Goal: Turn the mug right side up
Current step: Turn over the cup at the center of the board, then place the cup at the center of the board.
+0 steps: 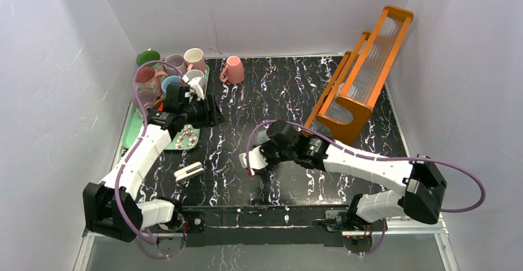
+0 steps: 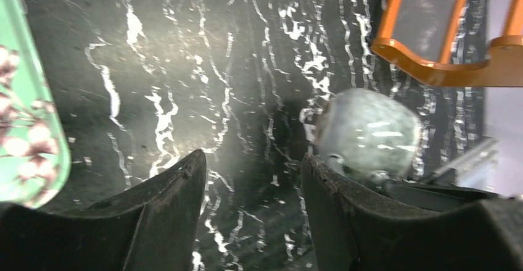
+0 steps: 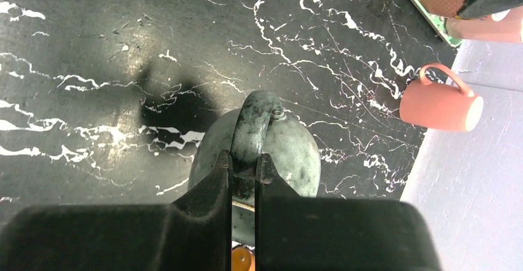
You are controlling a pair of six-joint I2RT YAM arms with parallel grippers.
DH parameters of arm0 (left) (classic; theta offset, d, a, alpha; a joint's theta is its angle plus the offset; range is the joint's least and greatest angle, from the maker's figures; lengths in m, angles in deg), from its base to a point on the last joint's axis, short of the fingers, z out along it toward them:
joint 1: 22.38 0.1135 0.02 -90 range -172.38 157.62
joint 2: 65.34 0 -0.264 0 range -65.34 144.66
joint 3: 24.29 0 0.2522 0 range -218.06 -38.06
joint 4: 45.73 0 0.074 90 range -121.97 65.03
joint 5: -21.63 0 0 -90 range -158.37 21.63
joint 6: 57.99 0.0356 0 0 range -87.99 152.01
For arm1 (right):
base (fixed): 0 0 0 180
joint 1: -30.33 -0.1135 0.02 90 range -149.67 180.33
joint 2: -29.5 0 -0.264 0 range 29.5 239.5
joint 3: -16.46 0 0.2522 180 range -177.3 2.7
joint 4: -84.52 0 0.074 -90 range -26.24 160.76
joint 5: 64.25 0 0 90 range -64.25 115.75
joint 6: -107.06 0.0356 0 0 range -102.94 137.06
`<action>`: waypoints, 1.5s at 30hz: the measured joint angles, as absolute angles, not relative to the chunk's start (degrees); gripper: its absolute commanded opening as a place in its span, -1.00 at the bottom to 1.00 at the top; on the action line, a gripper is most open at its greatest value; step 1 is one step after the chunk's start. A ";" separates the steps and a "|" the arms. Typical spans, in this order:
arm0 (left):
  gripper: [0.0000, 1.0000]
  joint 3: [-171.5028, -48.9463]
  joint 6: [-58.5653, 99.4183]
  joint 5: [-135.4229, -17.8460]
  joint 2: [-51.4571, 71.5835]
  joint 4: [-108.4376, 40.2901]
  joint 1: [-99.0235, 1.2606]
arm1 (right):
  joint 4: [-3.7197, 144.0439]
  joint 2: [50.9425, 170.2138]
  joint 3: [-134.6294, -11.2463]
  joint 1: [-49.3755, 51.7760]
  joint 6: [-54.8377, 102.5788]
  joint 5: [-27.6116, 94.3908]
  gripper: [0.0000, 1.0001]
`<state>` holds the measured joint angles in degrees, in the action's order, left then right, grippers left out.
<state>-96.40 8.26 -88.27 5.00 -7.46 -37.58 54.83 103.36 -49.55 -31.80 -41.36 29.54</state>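
Near edge, left of centre: one small pale object (image 1: 189, 171) is seen lying on the black marbled table (image 1: 370, 123); its kind cannot be made out.

Middle of the table, a little toward the near edge: one mug (image 3: 296, 154) is held there by the right gripper (image 3: 245, 166). The mug is grey-green with a dark speckled glaze, a rounded body and a thick loop handle (image 3: 256, 120). The right jaws are pinched together on that handle. Which way its mouth is turned cannot be told, nor whether it is resting on the table.

The left gripper (image 2: 253, 163) is positioned left of the mug with its jaws apart and nothing between them.

Left edge toward the far left corner: one green floral tray (image 1: 129, 132) is noted, with at least six cups (image 1: 176, 63) crowded on it; some are hidden by the left arm.

Far edge: one pink mug (image 1: 232, 70) is placed on the table just beside the tray.

Far right corner: one orange rack (image 1: 370, 55) is seen, tilted.
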 measured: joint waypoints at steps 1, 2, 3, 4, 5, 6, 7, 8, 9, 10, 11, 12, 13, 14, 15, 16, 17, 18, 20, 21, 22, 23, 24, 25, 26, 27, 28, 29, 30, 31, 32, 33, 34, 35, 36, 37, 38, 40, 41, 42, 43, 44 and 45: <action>0.13 -95.81 9.72 -87.53 4.48 -8.05 -37.58 | 52.41 104.02 -51.50 -32.02 -41.68 29.43 -0.97; 0.13 -94.68 11.38 -86.61 3.56 -8.83 -37.56 | 50.05 104.87 -53.38 -32.15 -42.06 29.23 -0.97; 0.14 -93.28 12.70 -85.85 2.38 -9.53 -37.58 | 48.10 105.83 -54.95 -32.37 -42.34 29.10 -0.97; 0.15 -91.73 13.77 -85.10 1.09 -10.23 -37.58 | 46.40 106.86 -56.15 -32.57 -42.73 28.89 -0.97; 0.16 -90.46 14.49 -84.51 -0.02 -10.65 -37.58 | 45.00 107.80 -56.98 -32.81 -43.06 28.60 -0.97; 0.16 -88.95 15.14 -83.62 -1.38 -11.33 -37.58 | 43.34 109.02 -57.99 -33.18 -43.30 28.01 -0.97; 0.16 -87.68 15.52 -82.77 -2.34 -11.92 -37.58 | 41.87 110.47 -58.84 -33.72 -43.50 27.29 -0.97; 0.16 -86.96 15.60 -82.22 -2.89 -12.27 -37.58 | 40.47 111.97 -59.54 -34.34 -43.72 26.70 -0.97; 0.17 -86.39 15.73 -81.65 -3.21 -12.35 -37.58 | 39.32 113.42 -60.20 -34.90 -43.96 26.26 -0.97; 0.17 -86.20 15.78 -81.17 -3.17 -12.40 -37.56 | 37.94 115.12 -60.94 -35.58 -44.29 25.85 -0.97; 0.17 -86.15 15.78 -80.95 -2.93 -12.48 -37.58 | 36.78 116.85 -61.71 -36.28 -44.74 25.69 -0.97; 0.18 -86.13 15.78 -80.71 -2.60 -12.68 -37.58 | 36.08 118.36 -62.71 -37.07 -45.36 24.89 -0.97; 0.19 -86.11 15.78 -80.43 -2.25 -12.77 -37.58 | 35.23 119.71 -63.85 -37.83 -45.90 24.14 -0.97; 0.20 -86.09 15.73 -80.14 -1.82 -12.83 -37.56 | 34.53 120.78 -64.87 -38.47 -46.38 23.68 -0.97; 0.21 -86.04 15.73 -79.92 -1.47 -12.92 -37.58 | 34.01 121.57 -65.64 -38.93 -46.71 23.31 -0.97; 0.21 -85.98 15.69 -79.71 -1.01 -13.10 -37.58 | 33.50 122.49 -66.49 -39.34 -47.17 23.01 -0.97; 0.21 -85.80 15.65 -79.62 -0.61 -13.25 -37.56 | 33.15 123.25 -67.10 -39.71 -47.63 22.72 -0.97; 0.21 -85.63 15.54 -79.55 -0.26 -13.36 -37.56 | 33.09 123.86 -67.45 -40.00 -48.04 22.39 -0.97; 0.22 -85.23 15.47 -79.53 0.09 -13.60 -37.56 | 32.85 125.18 -68.39 -40.59 -48.83 21.80 -0.94; 0.22 -85.08 15.47 -79.53 0.11 -13.71 -37.56 | 32.80 125.59 -68.63 -40.74 -49.12 21.54 -0.89; 0.22 -84.77 15.45 -79.53 0.11 -14.04 -37.58 | 32.89 126.01 -68.79 -41.00 -49.51 21.24 -0.84; 0.22 -84.47 15.45 -79.53 0.11 -14.32 -37.56 | 33.07 126.29 -68.83 -41.13 -49.92 21.06 -0.78; 0.22 -84.12 15.43 -79.53 0.11 -14.52 -37.56 | 33.13 126.44 -68.85 -41.35 -50.36 20.91 -0.75; 0.23 -83.75 15.45 -79.53 0.11 -14.78 -37.56 | 33.11 126.57 -68.85 -41.51 -50.73 20.75 -0.71; 0.23 -83.53 15.45 -79.55 0.11 -14.85 -37.56 | 33.09 126.66 -68.90 -41.70 -50.89 20.71 -0.65; 0.23 -83.38 15.45 -79.53 0.11 -14.82 -37.56 | 32.93 126.90 -69.07 -41.92 -51.00 20.69 -0.58; 0.23 -83.29 15.47 -79.55 0.11 -14.87 -37.56 | 32.67 127.32 -69.51 -42.10 -51.17 20.56 -0.54; 0.24 -83.29 15.47 -79.55 0.11 -14.95 -37.56 | 32.45 127.93 -70.03 -42.25 -51.35 20.47 -0.50; 0.24 -83.29 15.49 -79.60 0.11 -15.11 -37.56 | 32.10 128.65 -70.71 -42.47 -51.50 20.36 -0.45; 0.24 -83.29 15.54 -79.73 0.11 -15.24 -37.56 | 31.93 129.42 -71.34 -42.66 -51.70 20.30 -0.39; 0.24 -83.29 15.56 -79.79 0.11 -15.28 -37.56 | 31.84 130.05 -71.85 -42.86 -51.83 20.30 -0.34; 0.24 -83.29 15.65 -79.95 0.11 -15.30 -37.56 | 31.86 130.71 -72.28 -43.04 -51.96 20.30 -0.27; 0.25 -83.29 15.78 -80.08 0.11 -15.28 -37.56 | 31.84 131.27 -72.66 -43.23 -52.04 20.32 -0.20; 0.24 -83.29 15.89 -80.27 0.11 -15.28 -37.56 | 31.80 131.56 -72.76 -43.32 -52.00 20.47 -0.13; 0.24 -83.29 16.06 -80.54 0.11 -15.30 -37.56 | 31.51 131.67 -72.85 -43.32 -52.00 20.71 -0.09; 0.24 -83.29 16.24 -80.84 0.11 -15.30 -37.56 | 31.19 131.67 -72.85 -43.39 -51.98 20.99 -0.06; 0.24 -83.29 16.45 -81.24 0.11 -15.30 -37.56 | 30.86 131.65 -72.96 -43.47 -51.94 21.32 -0.02; 0.24 -83.29 16.72 -81.74 0.11 -15.30 -37.58 | 30.38 131.65 -73.44 -43.56 -51.78 21.80 0.04; 0.24 -83.29 16.89 -82.11 0.11 -15.28 -37.58 | 30.18 131.58 -73.81 -43.58 -51.56 22.09 0.06; 0.24 -83.29 17.00 -82.46 0.11 -15.30 -37.56 | 30.22 131.43 -74.14 -43.58 -51.13 22.39 0.07; 0.24 -83.29 17.05 -82.66 0.11 -15.30 -37.58 | 30.33 131.12 -74.32 -43.56 -50.73 22.61 0.09; 0.24 -83.29 17.05 -82.90 0.11 -15.28 -37.56 | 30.55 130.51 -74.40 -43.58 -50.23 23.01 0.10; 0.24 -83.29 17.02 -83.05 0.11 -15.28 -37.56 | 30.75 129.63 -74.40 -43.56 -49.62 23.51 0.10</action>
